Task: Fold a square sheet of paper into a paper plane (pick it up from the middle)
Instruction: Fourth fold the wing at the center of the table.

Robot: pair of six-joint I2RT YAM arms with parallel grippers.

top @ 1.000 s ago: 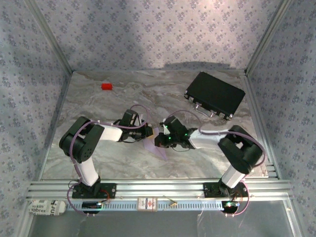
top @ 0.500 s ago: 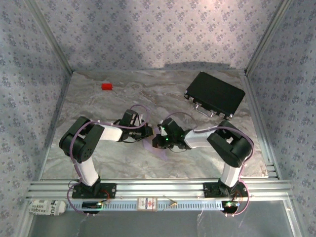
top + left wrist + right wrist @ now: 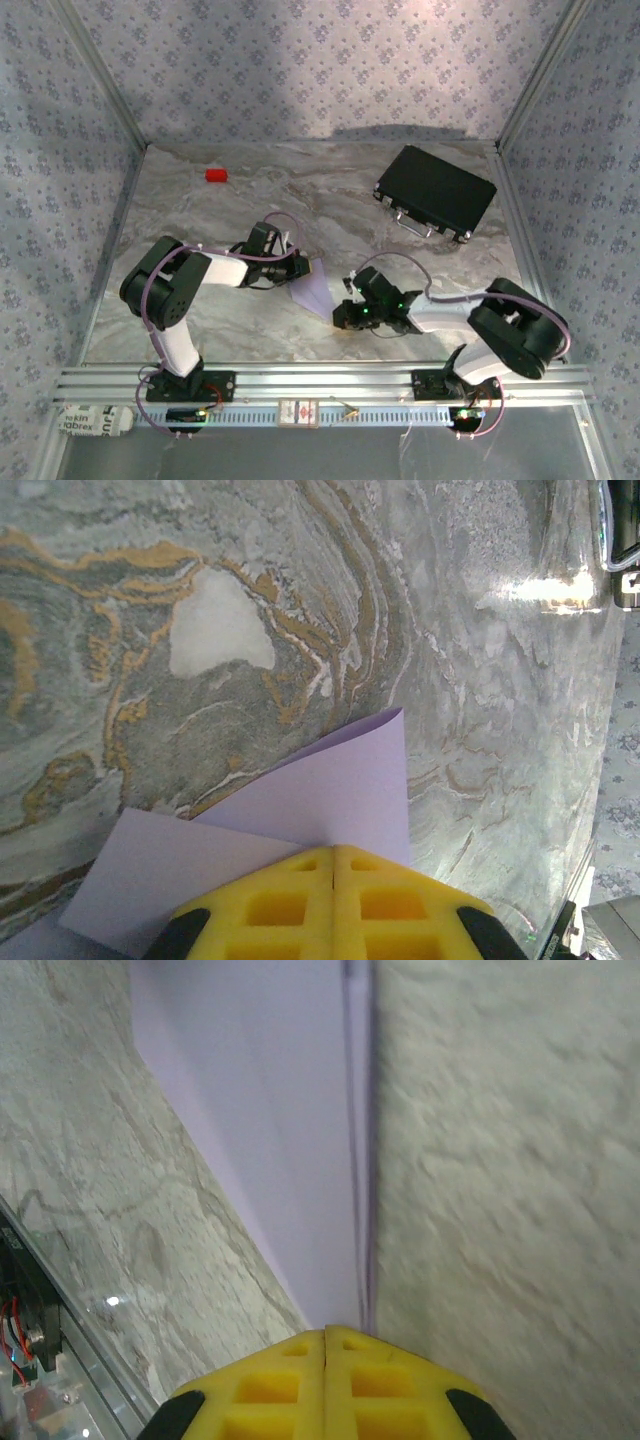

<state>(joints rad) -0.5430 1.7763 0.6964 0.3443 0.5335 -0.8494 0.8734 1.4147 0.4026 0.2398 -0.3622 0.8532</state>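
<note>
The sheet of paper [image 3: 313, 287] is pale lilac and folded into a narrow wedge that lies on the marble table between the two arms. My left gripper [image 3: 300, 270] is shut on its upper left part. In the left wrist view two lilac layers [image 3: 340, 780] fan out from the closed yellow fingertips of that gripper [image 3: 333, 848]. My right gripper [image 3: 342, 316] sits at the wedge's near tip. In the right wrist view the paper [image 3: 270, 1110] narrows down into the shut tips of the gripper [image 3: 325, 1330], and its folded edge [image 3: 360, 1160] runs straight ahead.
A small red block [image 3: 216, 175] lies at the far left of the table. A black rectangular case [image 3: 436, 192] lies at the far right. An aluminium rail [image 3: 320, 380] runs along the near edge, and patterned walls close in the other three sides.
My right gripper has slid from beside the left gripper down and to the right along the paper's fold to its near tip. The left arm has stayed still.
</note>
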